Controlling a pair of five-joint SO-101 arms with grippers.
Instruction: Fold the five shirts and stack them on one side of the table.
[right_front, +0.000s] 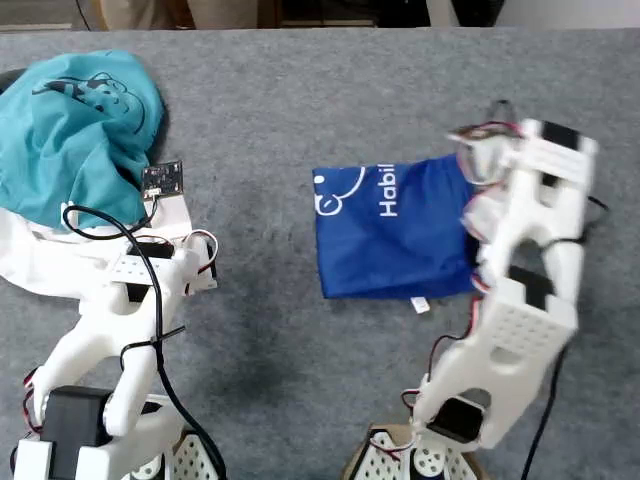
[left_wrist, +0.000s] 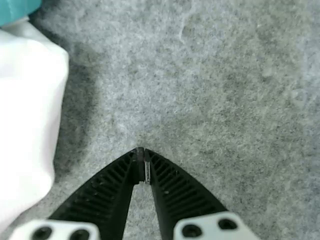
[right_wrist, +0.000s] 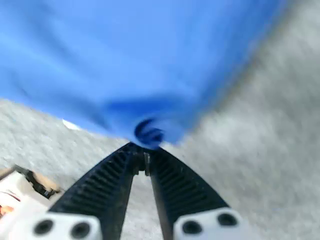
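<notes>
Right gripper (right_wrist: 142, 152): fingers pressed together, with no gap between the black ribbed jaws. A small pucker of blue fabric is bunched at the tips, so it appears to pinch the edge of the blue shirt (right_wrist: 125, 60).
Right arm (right_front: 525, 260): in the high view it stands over the right-hand edge of the blue shirt (right_front: 390, 235) and hides that edge.
Blue shirt: folded into a rough rectangle and lying flat near the middle of the table (right_front: 300, 110). White print (right_front: 345, 190) shows on the upper face, towards the left side. A small white tag (right_front: 420, 305) sticks out at the near edge.
Left gripper (left_wrist: 141, 152): fingers closed tip to tip, with nothing between them. It is poised above bare grey table (left_wrist: 215, 90).
Left arm (right_front: 130, 290): at the near left of the table, with its wrist end just beside the pile of unfolded shirts.
White shirt (left_wrist: 25, 125): loose, not folded, lying just beside the left gripper but apart from it. In the high view the white shirt (right_front: 40, 260) spreads along the left edge of the table.
Teal shirt (right_front: 80, 120): crumpled, lying on top of the white shirt at the far left corner. One corner of the teal shirt (left_wrist: 15, 10) shows in the left wrist view.
Table: covered in grey felt. Blue shirt and pile lie well apart.
</notes>
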